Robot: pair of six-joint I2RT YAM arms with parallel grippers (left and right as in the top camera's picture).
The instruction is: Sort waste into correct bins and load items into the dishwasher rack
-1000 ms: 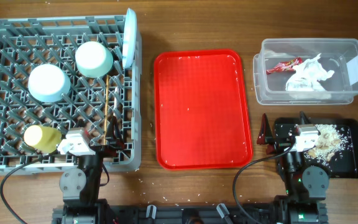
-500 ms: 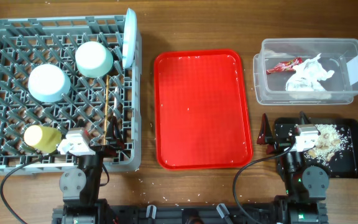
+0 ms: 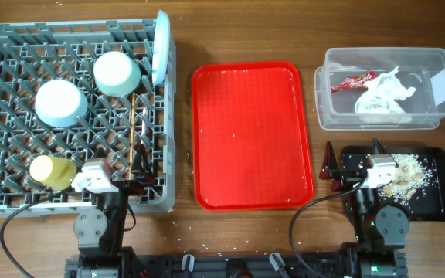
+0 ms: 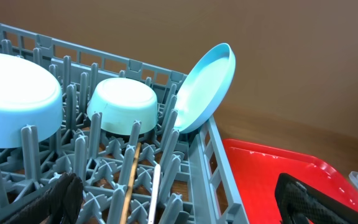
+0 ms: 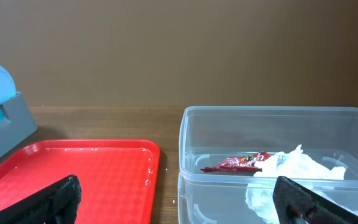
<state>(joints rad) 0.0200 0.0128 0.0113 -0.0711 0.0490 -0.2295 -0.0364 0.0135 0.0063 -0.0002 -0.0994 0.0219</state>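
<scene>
Nothing has moved; left gripper [image 4: 182, 200] and right gripper [image 5: 179, 200] both stand open, empty.

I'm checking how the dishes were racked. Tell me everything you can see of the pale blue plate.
The pale blue plate is round, smooth and glossy, plastic-looking, with a shallow raised rim. It stands on edge in the far right corner of the grey dishwasher rack, tilted outward so its upper part leans past the rack's right wall. Its lower edge is hidden inside the rack. The light green bowl lies just beside it; I cannot tell whether they touch.
</scene>
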